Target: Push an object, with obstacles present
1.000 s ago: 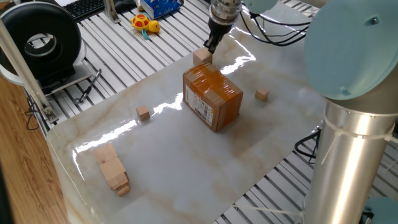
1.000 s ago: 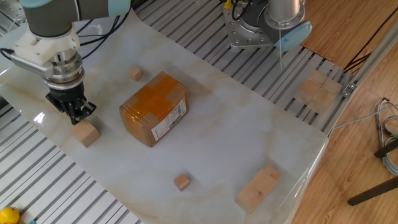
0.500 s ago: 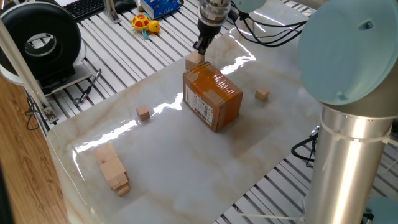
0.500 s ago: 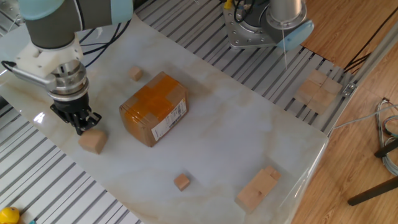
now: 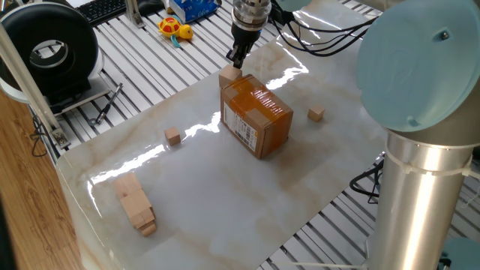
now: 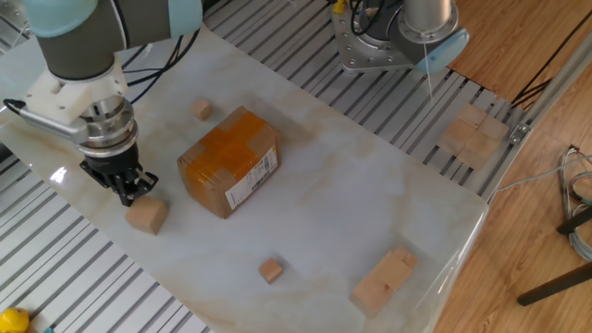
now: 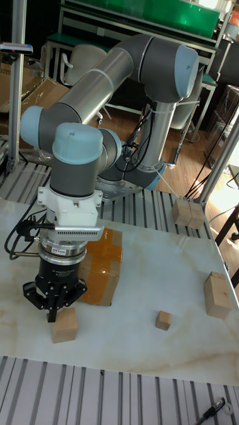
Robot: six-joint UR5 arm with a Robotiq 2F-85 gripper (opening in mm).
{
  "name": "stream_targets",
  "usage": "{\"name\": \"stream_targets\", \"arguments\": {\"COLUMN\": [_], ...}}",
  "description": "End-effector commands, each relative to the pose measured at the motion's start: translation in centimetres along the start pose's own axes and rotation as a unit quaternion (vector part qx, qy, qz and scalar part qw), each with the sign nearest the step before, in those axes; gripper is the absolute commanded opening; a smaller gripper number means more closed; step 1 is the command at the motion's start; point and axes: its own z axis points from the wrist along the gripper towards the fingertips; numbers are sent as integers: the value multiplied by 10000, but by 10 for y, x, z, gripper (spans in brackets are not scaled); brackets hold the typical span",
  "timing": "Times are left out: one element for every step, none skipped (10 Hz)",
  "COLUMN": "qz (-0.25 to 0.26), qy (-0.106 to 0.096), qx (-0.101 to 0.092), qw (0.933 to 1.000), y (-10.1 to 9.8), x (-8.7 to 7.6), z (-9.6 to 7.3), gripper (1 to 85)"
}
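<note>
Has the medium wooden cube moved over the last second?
Yes. In the other fixed view, the wooden cube has slid along the cardboard box toward the lone tiny cube, gripper behind it.

One cardboard box; one medium cube; two tiny cubes; one long-block stack.

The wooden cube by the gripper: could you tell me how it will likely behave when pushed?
The wooden cube looks rigid and flat-faced, so it should slide, not roll. The glossy table probably offers little grip. The gripper touches near one edge, so it may twist.
</note>
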Motion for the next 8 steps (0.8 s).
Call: {"name": "stream_targets", "arguments": {"qz": [-41,-54,-63,-64,-62,-66,-57,-46], "qy": [17,-2,-7,-14,-17,-16,-45,-35], "qx": [5,43,52,55,48,24,-62,-81], "qw": [10000,10000,10000,10000,10000,10000,10000,10000], "y": [-8,-12,-13,-15,-15,-14,-9,-5], "x": [5,5,5,6,6,8,11,14], "z": [-4,-2,0,1,3,6,9,10], "gripper": [13,13,13,13,13,13,13,13]}}
